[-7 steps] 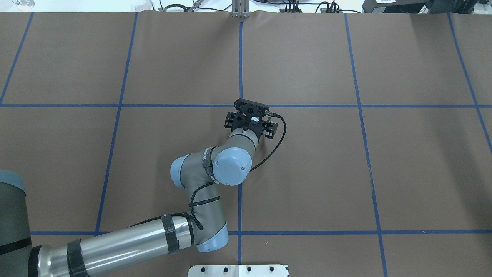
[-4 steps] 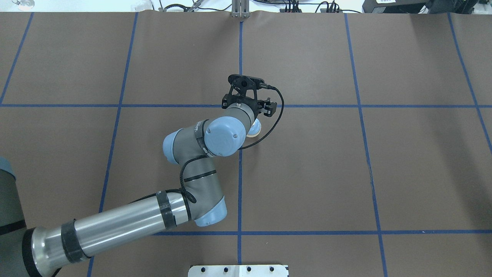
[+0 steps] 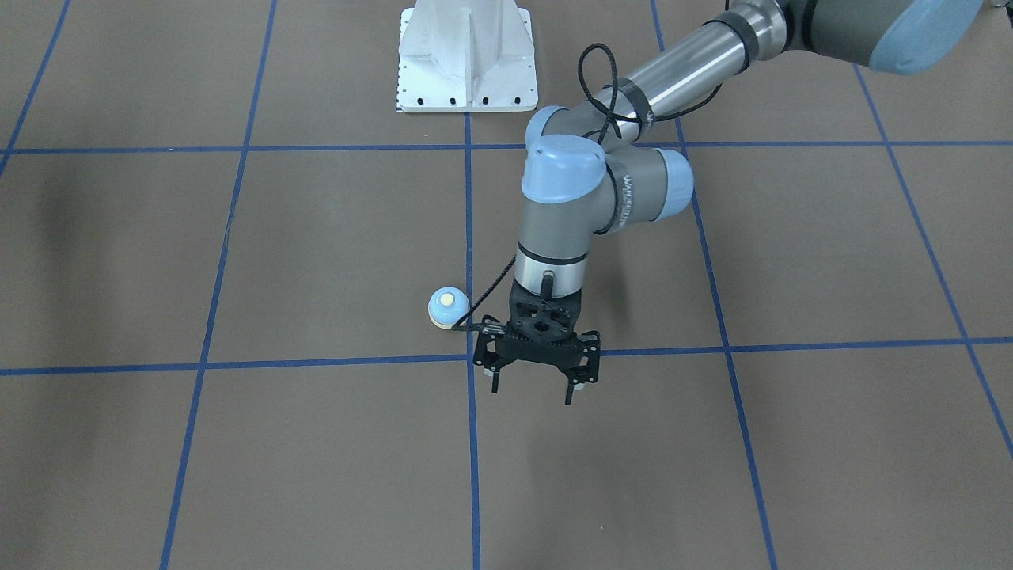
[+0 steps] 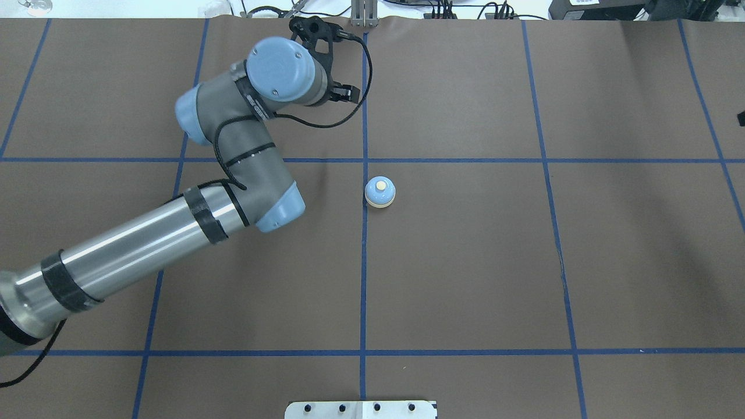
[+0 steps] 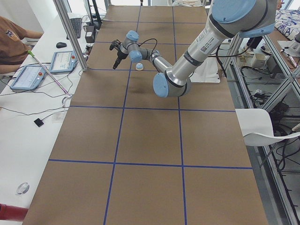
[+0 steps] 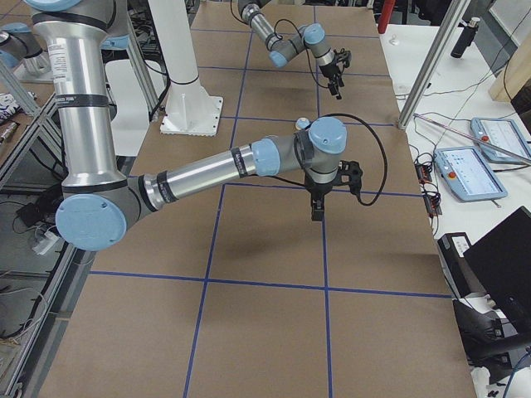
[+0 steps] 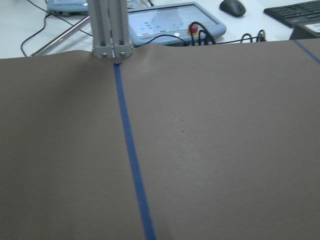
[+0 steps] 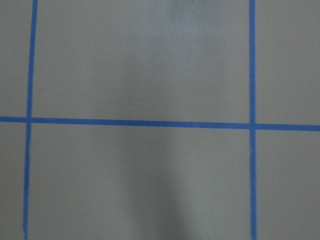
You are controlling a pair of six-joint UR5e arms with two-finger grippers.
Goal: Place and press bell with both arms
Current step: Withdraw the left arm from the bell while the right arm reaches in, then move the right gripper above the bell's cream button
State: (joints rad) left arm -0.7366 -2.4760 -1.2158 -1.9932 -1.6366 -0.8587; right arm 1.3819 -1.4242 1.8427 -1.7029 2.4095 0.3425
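The light-blue bell [image 4: 380, 192] with its cream button stands upright on the brown table next to the middle blue line, and nothing touches it. It also shows in the front view [image 3: 447, 307] and the left view [image 5: 139, 66]. My left gripper [image 3: 532, 389] is open and empty, raised above the table, beyond the bell and to its left. My left arm [image 4: 233, 145] reaches in from the left. My right gripper [image 6: 316, 211] shows only in the right side view, pointing down over the table far from the bell. It is open.
The white pedestal [image 3: 465, 55] stands at the robot's side of the table. An aluminium post [image 4: 364, 14] rises at the far edge. Tablets and cables lie on the operators' desk [image 5: 28, 77], where a person [image 5: 14, 33] sits.
My left gripper was low over the bell. It has risen and swung to the far left. The bell now stands uncovered on the table.
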